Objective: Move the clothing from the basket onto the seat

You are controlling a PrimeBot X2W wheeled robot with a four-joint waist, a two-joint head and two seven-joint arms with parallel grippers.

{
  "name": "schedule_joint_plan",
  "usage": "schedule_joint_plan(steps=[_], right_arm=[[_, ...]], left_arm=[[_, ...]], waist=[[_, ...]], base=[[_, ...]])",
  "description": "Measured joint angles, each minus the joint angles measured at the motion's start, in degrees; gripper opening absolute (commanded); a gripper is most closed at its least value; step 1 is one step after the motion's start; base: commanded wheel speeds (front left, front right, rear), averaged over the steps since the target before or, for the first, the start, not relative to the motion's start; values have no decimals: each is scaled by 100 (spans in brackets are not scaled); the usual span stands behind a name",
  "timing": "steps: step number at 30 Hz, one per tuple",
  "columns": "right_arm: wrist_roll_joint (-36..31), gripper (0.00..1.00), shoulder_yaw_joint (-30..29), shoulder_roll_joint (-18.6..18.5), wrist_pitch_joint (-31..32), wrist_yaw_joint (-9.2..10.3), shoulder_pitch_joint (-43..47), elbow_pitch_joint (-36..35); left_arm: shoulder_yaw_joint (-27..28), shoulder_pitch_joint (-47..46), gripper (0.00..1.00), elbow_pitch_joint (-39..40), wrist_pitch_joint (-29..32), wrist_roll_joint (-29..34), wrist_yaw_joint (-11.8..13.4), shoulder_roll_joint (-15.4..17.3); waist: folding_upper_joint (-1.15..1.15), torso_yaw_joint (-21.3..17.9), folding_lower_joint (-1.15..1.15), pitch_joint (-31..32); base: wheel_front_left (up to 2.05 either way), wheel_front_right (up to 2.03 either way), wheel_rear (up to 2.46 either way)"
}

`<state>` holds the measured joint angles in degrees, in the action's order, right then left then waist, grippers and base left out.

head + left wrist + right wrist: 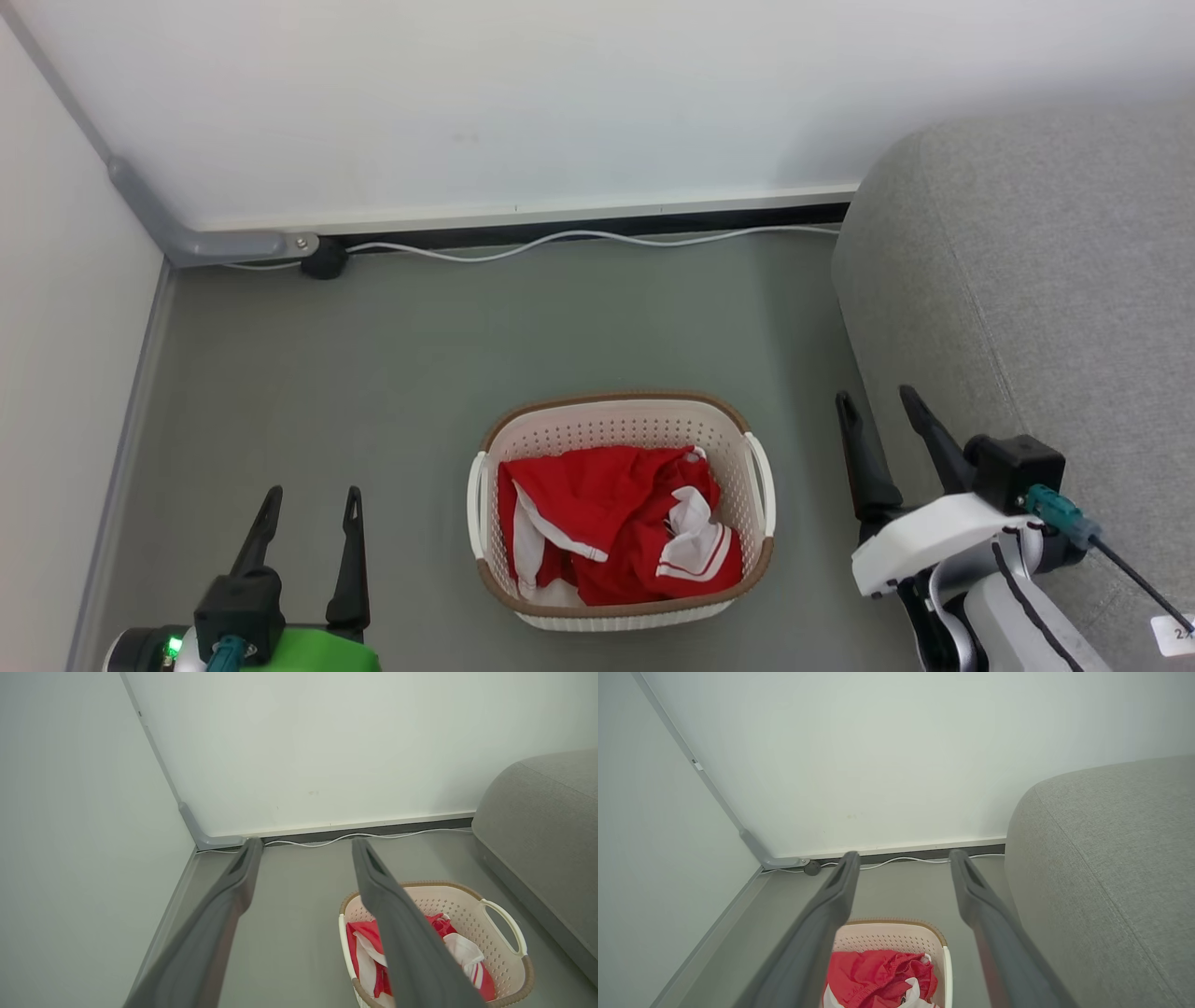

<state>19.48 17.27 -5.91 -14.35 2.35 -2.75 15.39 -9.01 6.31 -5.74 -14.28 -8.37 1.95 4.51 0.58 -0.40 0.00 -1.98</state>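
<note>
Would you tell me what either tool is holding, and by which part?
Nothing is held: left tool and right tool stand open; the clothing lies in the basket.

Dark jaws, green left wrist [317, 655], white right wrist [934, 541], seemingly tagged.

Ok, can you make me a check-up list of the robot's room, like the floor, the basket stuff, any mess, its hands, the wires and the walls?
Surface: smooth grey floor; the basket stands on it.
Job's things: red and white clothing bunched inside the cream basket; none of it on the grey seat at the robot's right.
Clutter: nothing seen.
Grippers: left gripper and right gripper both open, holding nothing, one on each side of the basket, not touching it.
Cables: white cable lying along the foot of the wall.
Surroundings: white wall meeting a side wall at a corner, with a grey conduit running down it.
</note>
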Motion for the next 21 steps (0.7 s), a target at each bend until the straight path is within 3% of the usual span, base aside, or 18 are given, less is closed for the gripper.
schedule_joint_plan(steps=[21], right_arm=[[-188,100,-227,-26,-9,-75,-872,-500]], left_arm=[[-43,-1202,100,-325,-15,148,-58,-56]], waist=[[0,-62,0,-1431]], base=[[0,0,0]])
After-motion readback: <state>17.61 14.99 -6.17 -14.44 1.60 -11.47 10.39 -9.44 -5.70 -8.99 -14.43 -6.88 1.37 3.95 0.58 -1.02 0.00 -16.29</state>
